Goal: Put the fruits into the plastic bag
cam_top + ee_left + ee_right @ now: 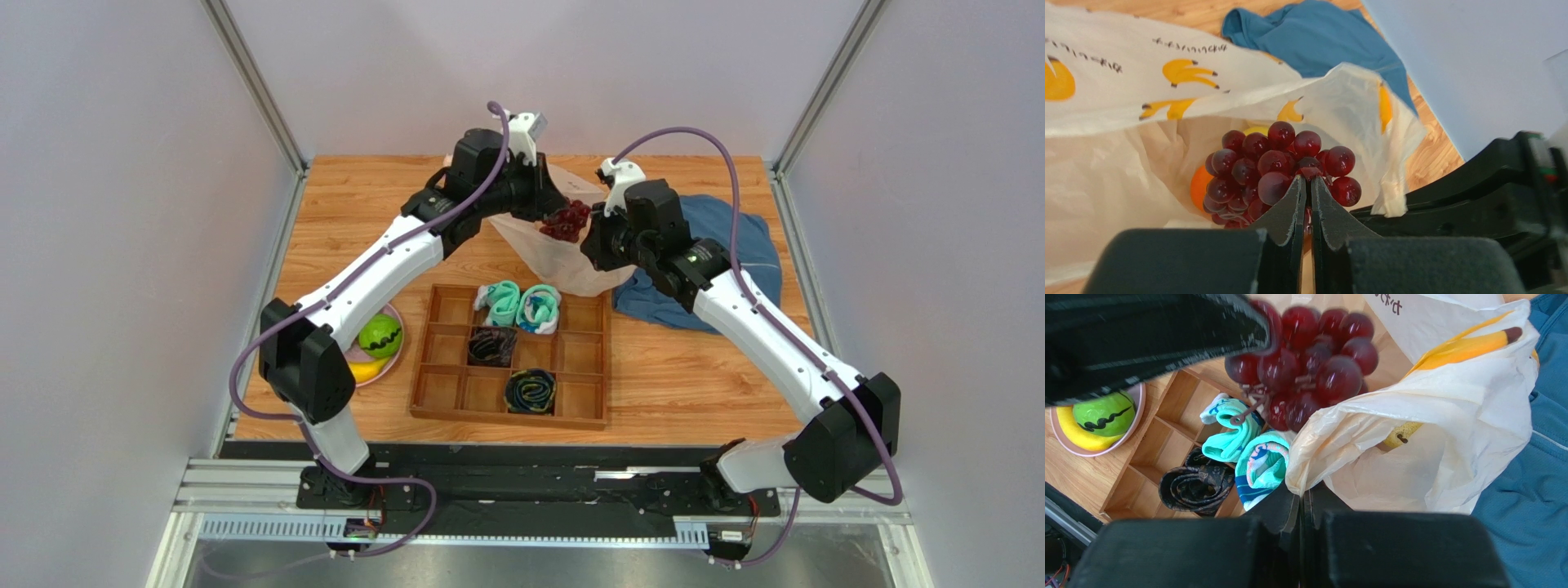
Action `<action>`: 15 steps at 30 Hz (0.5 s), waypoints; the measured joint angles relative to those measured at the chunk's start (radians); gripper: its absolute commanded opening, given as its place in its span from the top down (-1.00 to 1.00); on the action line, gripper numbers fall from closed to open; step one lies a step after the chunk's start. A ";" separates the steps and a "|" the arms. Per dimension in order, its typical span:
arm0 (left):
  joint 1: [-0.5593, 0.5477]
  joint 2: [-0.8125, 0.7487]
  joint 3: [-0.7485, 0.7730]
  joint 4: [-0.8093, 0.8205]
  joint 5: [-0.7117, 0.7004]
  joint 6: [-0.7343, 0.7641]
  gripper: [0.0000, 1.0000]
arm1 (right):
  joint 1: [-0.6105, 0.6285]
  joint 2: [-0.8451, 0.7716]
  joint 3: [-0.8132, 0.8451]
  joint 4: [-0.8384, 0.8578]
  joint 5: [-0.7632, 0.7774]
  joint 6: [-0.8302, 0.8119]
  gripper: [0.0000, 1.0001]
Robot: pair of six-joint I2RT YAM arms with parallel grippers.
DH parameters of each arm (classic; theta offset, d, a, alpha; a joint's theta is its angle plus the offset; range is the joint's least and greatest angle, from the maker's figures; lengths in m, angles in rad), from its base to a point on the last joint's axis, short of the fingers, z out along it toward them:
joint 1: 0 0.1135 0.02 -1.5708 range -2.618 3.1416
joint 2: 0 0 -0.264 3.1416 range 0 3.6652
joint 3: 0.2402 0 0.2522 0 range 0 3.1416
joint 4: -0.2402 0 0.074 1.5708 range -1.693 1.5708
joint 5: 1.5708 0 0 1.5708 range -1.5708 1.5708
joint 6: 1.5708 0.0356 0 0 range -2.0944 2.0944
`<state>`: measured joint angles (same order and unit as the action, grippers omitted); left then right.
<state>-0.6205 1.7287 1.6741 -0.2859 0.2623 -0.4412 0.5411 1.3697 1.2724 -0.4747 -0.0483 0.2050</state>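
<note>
My left gripper (1307,179) is shut on the stem of the dark purple grapes (1275,165), holding them over the open mouth of the plastic bag (1125,177). An orange (1198,187) and a bit of yellow fruit lie inside the bag. My right gripper (1301,493) is shut on the bag's rim (1333,447), holding it up. From above, the grapes (567,222) hang over the bag (577,263) between both grippers. The green striped melon (380,335) and the yellow banana (364,369) lie on a pink plate at the left.
A wooden compartment tray (515,355) in front of the bag holds teal rolled socks (521,305) and dark socks (530,392). A blue cloth garment (724,263) lies under and to the right of the bag. Grey walls stand on both sides.
</note>
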 measured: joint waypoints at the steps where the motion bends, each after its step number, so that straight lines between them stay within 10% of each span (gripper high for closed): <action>1: 0.000 -0.005 -0.021 0.000 0.000 0.000 0.82 | 0.000 0.000 0.000 0.000 0.000 0.000 0.93; 15: -0.012 0.116 0.056 -0.004 0.013 -0.002 0.81 | 0.000 0.000 0.000 -0.001 0.004 0.000 0.93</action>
<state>-0.6327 1.8450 1.7298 -0.2901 0.2749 -0.4435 0.5411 1.3697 1.2724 -0.4755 -0.0441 0.2054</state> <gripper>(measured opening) 0.096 0.037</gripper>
